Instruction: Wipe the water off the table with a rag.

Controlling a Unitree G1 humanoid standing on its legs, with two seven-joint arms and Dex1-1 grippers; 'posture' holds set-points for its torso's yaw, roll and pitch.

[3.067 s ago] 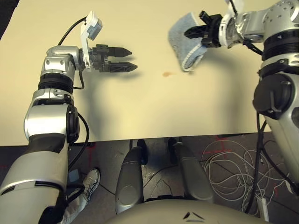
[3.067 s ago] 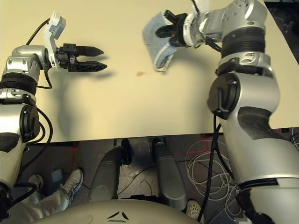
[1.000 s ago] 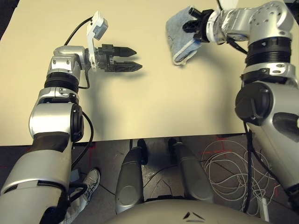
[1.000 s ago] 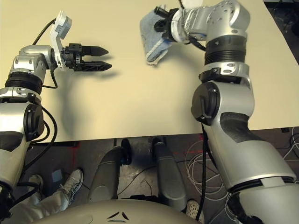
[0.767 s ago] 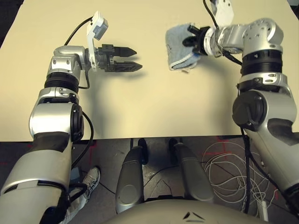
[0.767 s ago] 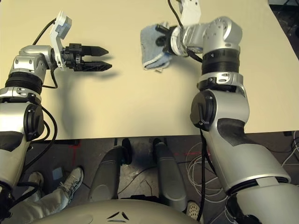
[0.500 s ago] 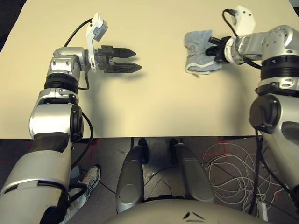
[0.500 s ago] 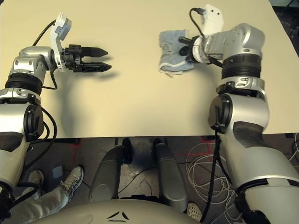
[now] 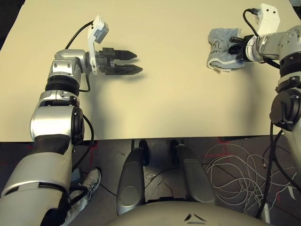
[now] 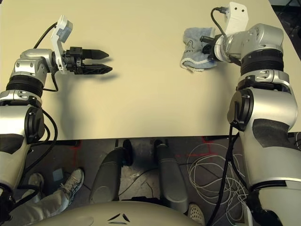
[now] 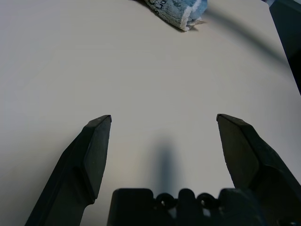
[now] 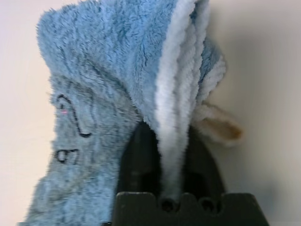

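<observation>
The blue-grey rag point(image 9: 221, 49) lies bunched on the cream table point(image 9: 169, 99) at the far right, its dark squiggle mark facing up. My right gripper point(image 9: 233, 47) is shut on the rag point(image 12: 117, 89), whose pale stitched edge runs between the black fingers point(image 12: 138, 155). Over the table's left part my left gripper point(image 9: 132, 63) hovers open, its fingers point(image 11: 89, 155) spread wide with nothing between them; the rag point(image 11: 181, 10) shows far beyond them. No wet blotches are visible on the table.
The table's front edge point(image 9: 155, 139) runs across the picture above a dark floor with white cables point(image 9: 235, 165). A person's shoe point(image 9: 91, 179) sits at the lower left. A black cable loops from the left wrist camera point(image 9: 96, 28).
My right gripper has dragged the rag across the table from the middle back to the far right. A brownish blotch seen earlier near the centre is gone. The left gripper has stayed put.
</observation>
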